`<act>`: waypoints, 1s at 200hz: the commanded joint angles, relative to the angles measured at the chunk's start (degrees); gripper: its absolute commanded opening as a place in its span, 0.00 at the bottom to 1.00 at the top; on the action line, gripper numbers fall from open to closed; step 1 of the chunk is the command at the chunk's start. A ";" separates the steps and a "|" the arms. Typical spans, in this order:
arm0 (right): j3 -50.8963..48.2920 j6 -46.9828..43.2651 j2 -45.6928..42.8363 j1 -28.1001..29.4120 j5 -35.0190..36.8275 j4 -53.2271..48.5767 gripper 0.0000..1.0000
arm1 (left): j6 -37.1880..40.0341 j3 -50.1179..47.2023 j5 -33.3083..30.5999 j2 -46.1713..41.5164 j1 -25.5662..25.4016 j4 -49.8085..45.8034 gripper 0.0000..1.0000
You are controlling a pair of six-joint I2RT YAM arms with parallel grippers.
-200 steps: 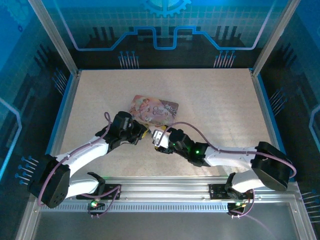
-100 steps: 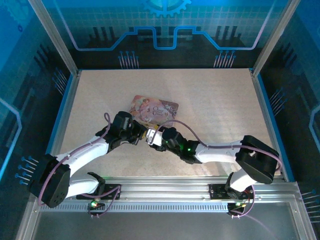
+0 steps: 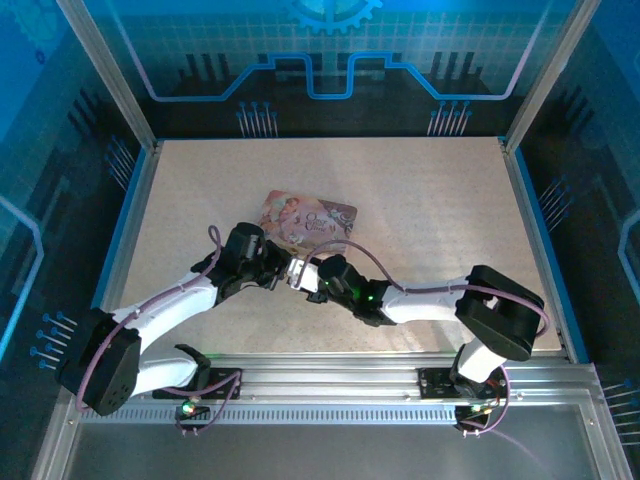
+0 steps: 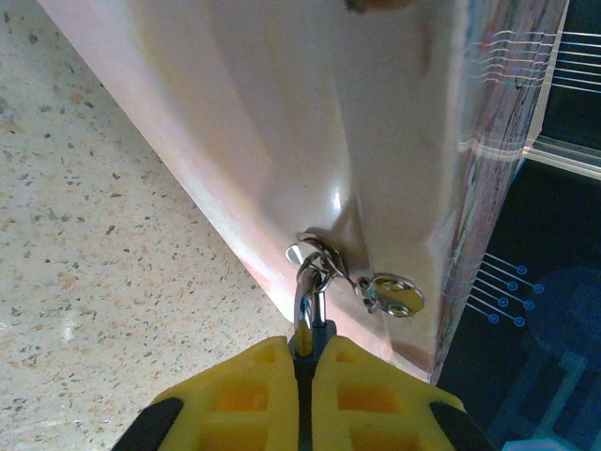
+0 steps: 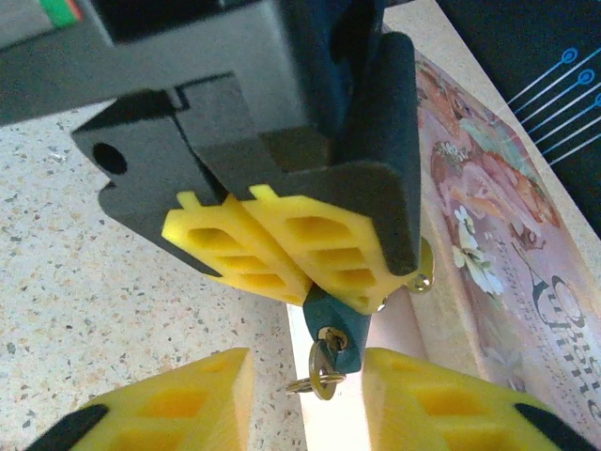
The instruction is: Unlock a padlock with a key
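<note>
Speckled worktop (image 3: 430, 200) beneath left arm (image 3: 170, 300) and right arm (image 3: 430, 300), both stretched low, wrists angled inward, tips nearly meeting. Just beyond the fingertips, pink illustrated tin (image 3: 308, 218), with curly lid lettering. Clenched on the dark padlock (image 5: 329, 324): left fingers (image 5: 319, 244), shackle (image 4: 305, 299) reaching to the tin's edge. Spread apart, right fingers (image 5: 432, 399) flanking a small ring (image 5: 322, 368) dangling under the padlock.

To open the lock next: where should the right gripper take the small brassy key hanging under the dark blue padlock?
Probably its ringed end, from below: the small brassy key hangs free under the dark blue padlock, while the shut left gripper covers the body above.
</note>
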 commanded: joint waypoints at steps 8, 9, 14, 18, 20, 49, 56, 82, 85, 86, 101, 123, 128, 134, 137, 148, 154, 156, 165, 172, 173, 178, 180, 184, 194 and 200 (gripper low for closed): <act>1.31 0.61 0.78 0.81 1.17 2.51 0.30 | -1.35 1.38 2.03 0.16 0.18 1.39 0.00; 1.31 0.62 0.82 0.81 1.10 2.52 0.29 | -1.36 1.38 1.99 0.16 0.18 1.43 0.00; 1.27 0.72 0.83 0.81 1.24 2.57 0.28 | -1.36 1.38 2.04 0.21 0.16 1.43 0.00; 1.31 0.83 0.86 0.83 1.25 2.65 0.26 | -1.34 1.38 2.08 0.25 0.18 1.47 0.00; 1.25 0.87 0.90 0.81 1.32 2.62 0.26 | -1.36 1.38 2.08 0.25 0.18 1.47 0.00; 1.13 1.21 1.09 0.80 1.70 2.87 0.16 | -1.44 1.31 2.27 0.54 0.18 1.77 0.00; 1.18 1.21 1.14 0.81 1.70 2.98 0.15 | -1.47 1.30 2.31 0.53 0.22 1.83 0.00; 1.22 1.32 1.53 0.81 2.33 3.02 0.06 | -1.45 1.20 2.44 0.57 0.18 1.89 0.00; 1.28 1.32 1.53 0.81 2.46 3.04 0.05 | -1.52 1.20 2.36 0.60 0.18 1.86 0.00; 1.25 1.37 1.58 0.81 2.47 3.09 0.04 | -1.53 1.20 2.38 0.60 0.18 1.89 0.00; 1.23 1.56 1.67 0.81 2.90 3.19 0.00 | -1.49 1.20 2.42 0.60 0.18 1.96 0.00; 1.05 1.84 1.61 0.86 3.30 3.39 0.00 | -1.58 1.20 2.40 0.67 0.18 2.05 0.00; 1.06 1.93 1.62 0.81 3.42 3.39 0.00 | -1.61 1.20 2.42 0.69 0.25 2.06 0.00; 0.97 1.98 1.60 0.81 3.53 3.40 0.00 | -1.59 1.15 2.44 0.76 0.18 2.06 0.00; 0.96 2.02 1.54 0.85 3.58 3.43 0.00 | -1.56 1.19 2.41 0.70 0.18 2.10 0.00; 0.85 2.28 1.49 0.81 3.63 3.49 0.00 | -1.56 1.12 2.42 0.74 0.22 2.16 0.00; 0.80 2.51 1.44 0.82 3.63 3.54 0.00 | -1.65 1.12 2.46 0.78 0.18 2.17 0.00; 0.74 2.61 1.44 0.77 3.63 3.50 0.00 | -1.63 1.12 2.46 0.78 0.18 2.18 0.00; 0.67 3.09 1.44 0.78 3.54 3.53 0.00 | -1.71 1.10 2.49 0.78 0.20 2.20 0.00; 0.70 3.48 1.40 0.72 3.47 3.56 0.00 | -1.68 1.12 2.50 0.78 0.18 2.18 0.00; 0.70 3.59 1.42 0.72 3.46 3.53 0.00 | -1.70 1.12 2.54 0.78 0.18 2.18 0.00; 0.61 3.94 1.51 0.71 3.43 3.61 0.00 | -1.64 1.13 2.49 0.90 0.18 2.18 0.00; 0.61 4.17 1.53 0.79 3.36 3.52 0.00 | -1.67 1.05 2.51 0.87 0.18 2.18 0.00; 0.61 4.54 1.53 0.68 3.37 3.52 0.00 | -1.70 1.07 2.49 0.87 0.18 2.26 0.00; 0.61 5.70 1.53 0.73 3.20 3.63 0.00 | -1.67 1.03 2.62 0.87 0.18 2.31 0.00; 0.61 6.60 1.53 0.73 3.19 3.59 0.00 | -1.71 1.03 2.58 0.92 0.18 2.27 0.00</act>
